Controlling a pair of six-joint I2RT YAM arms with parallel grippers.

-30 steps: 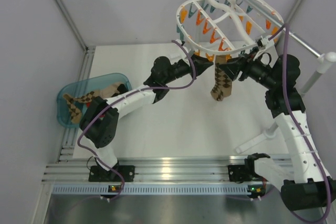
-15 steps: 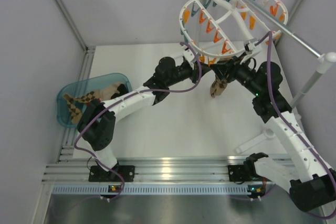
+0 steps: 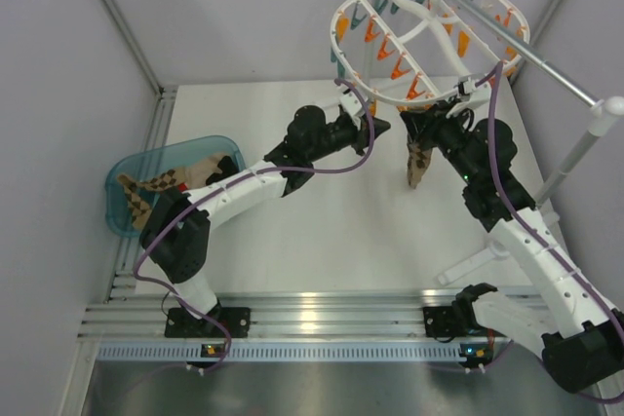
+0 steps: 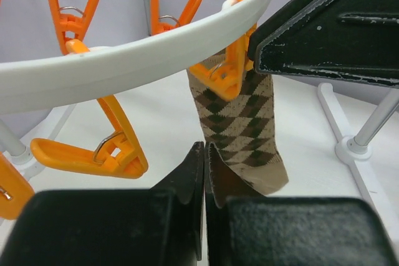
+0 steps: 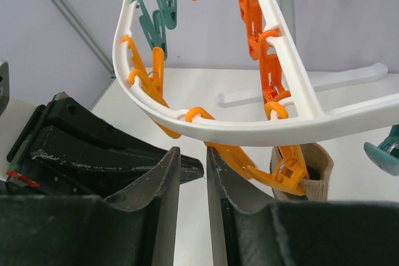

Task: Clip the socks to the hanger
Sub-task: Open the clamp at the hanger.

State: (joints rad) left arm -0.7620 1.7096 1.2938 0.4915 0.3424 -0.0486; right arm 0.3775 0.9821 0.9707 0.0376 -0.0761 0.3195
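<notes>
- Walls box you in at the left and back. Your widest free stretch is the white tabletop ahead of both bases.
- Left gripper is pinched tight on nothing, with its tips just under the hanger rim.
- One sock hangs from an orange clip on that near rim. Your left tips sit off to its left, clear of it.
- Right gripper shows a thin gap with nothing in it, just below the rim and beside the same clip.
- More socks lie in the blue basket at the table's left edge.
- The stand crowds your right side.
</notes>
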